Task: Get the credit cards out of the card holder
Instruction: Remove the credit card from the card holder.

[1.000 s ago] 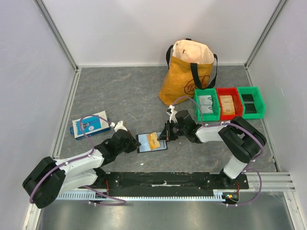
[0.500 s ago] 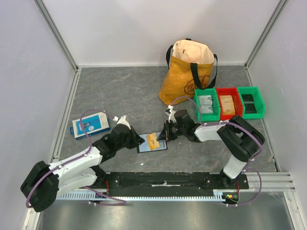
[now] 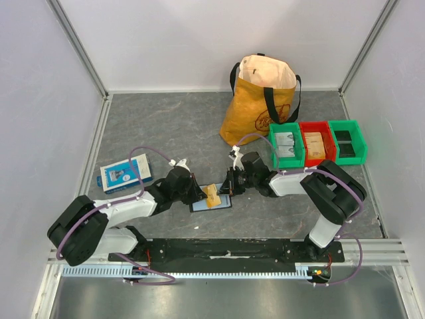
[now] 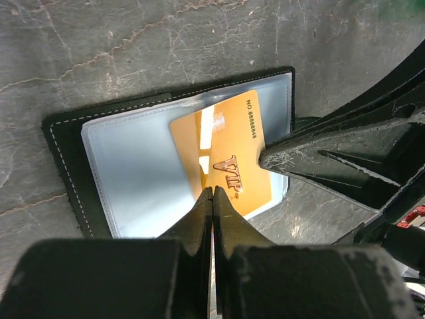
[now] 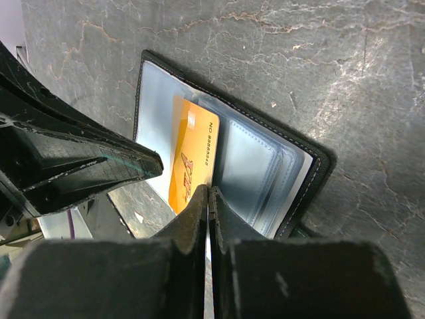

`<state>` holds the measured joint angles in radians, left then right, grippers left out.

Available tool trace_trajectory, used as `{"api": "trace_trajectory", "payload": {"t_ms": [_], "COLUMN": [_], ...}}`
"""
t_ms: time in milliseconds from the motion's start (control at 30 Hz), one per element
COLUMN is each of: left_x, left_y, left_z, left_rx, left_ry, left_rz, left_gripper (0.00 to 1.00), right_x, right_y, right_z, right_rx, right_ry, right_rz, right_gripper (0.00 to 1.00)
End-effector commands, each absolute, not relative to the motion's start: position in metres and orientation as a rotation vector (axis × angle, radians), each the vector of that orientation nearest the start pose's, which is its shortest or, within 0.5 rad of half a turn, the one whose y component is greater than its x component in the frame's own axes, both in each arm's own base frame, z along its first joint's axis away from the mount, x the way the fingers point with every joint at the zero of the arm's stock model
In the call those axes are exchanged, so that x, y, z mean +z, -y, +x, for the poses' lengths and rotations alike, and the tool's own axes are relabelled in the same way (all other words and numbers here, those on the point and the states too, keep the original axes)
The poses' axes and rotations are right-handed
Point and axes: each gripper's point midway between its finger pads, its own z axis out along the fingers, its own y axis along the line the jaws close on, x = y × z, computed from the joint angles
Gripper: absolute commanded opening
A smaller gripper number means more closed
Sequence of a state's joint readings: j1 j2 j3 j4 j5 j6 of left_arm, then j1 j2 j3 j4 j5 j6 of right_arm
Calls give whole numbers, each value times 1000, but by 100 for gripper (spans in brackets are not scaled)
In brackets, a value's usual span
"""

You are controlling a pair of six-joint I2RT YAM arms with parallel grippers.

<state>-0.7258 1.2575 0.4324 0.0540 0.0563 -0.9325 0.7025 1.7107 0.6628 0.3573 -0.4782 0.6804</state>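
The card holder [image 3: 199,207] lies open on the table right in front of the two arms, clear sleeves facing up, so that part's sorted. The orange card [image 4: 222,153] is halfway out of its sleeve and sits crooked across the holder, but no card is fully off it yet. I'd say the job is barely started. I can't tell if the other sleeves have cards in them.

The left gripper [image 4: 212,193] has its fingers pressed together with nothing between them, tips right at the near edge of the orange card. The right gripper [image 5: 208,191] is closed the same way and comes in from the other side, its tip at the card's far edge.

Further back there's a blue-and-white box [image 3: 125,173], then the green and red bins [image 3: 317,142] and a yellow bag [image 3: 261,100].
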Motion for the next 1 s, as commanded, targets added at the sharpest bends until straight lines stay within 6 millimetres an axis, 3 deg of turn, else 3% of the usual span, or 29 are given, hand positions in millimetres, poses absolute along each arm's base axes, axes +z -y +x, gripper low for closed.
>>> {"api": "trace_trajectory", "payload": {"t_ms": [0, 300, 500, 600, 667, 800, 967], "left_x": [34, 10, 6, 8, 13, 28, 70], "left_y": [239, 233, 235, 236, 236, 233, 237], "left_z": [208, 196, 194, 194, 195, 199, 209], "left_rx": [-843, -837, -852, -859, -865, -855, -861], "left_ry": [-2463, -2518, -2531, -2523, -2511, -2467, -2358], "left_rz": [-210, -247, -254, -253, -252, -214, -46], "left_gripper": [2, 2, 2, 2, 2, 6, 27], "right_x": [38, 36, 37, 40, 42, 56, 78], "right_y": [-330, -333, -335, -334, -332, -326, -315], "right_z": [227, 226, 224, 224, 224, 226, 230], "right_rx": [1234, 1252, 1281, 1277, 1256, 1201, 1116], "right_ry": [-2443, -2444, -2439, -2433, -2435, -2414, -2390], "right_rz": [-341, -340, -340, -348, -352, -381, -398], "right_gripper": [4, 22, 22, 10, 0, 0, 0]}}
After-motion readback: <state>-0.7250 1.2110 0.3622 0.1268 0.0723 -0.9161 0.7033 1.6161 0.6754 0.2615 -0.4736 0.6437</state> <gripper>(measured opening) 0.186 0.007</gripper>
